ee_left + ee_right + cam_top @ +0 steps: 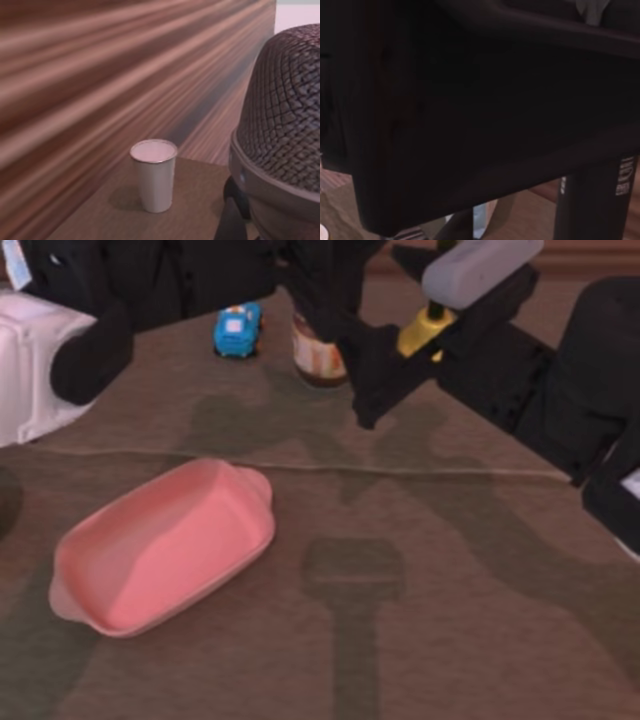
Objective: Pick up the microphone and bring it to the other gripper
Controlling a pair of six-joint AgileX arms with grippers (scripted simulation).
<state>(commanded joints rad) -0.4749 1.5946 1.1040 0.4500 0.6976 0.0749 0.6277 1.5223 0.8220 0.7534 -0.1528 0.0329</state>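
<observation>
The microphone's silver mesh head (pixel 282 125) fills one side of the left wrist view, very close to the camera and lifted off the table. A dark finger (pixel 231 212) of my left gripper sits against its neck, so the gripper is shut on it. In the top view my left arm (pixel 325 280) reaches across the back of the table to the centre, and the microphone is hidden among the black arm parts there. My right gripper (pixel 366 380) has come in from the right and hangs just beside the jar, close to the left arm. The right wrist view is dark.
A jar (pixel 318 358) and a blue toy car (pixel 237 330) stand at the back. A gold bell (pixel 425 333) sits under the right arm. A pink dish (pixel 165 545) lies front left. A white cup (pixel 154 175) stands near the wooden wall.
</observation>
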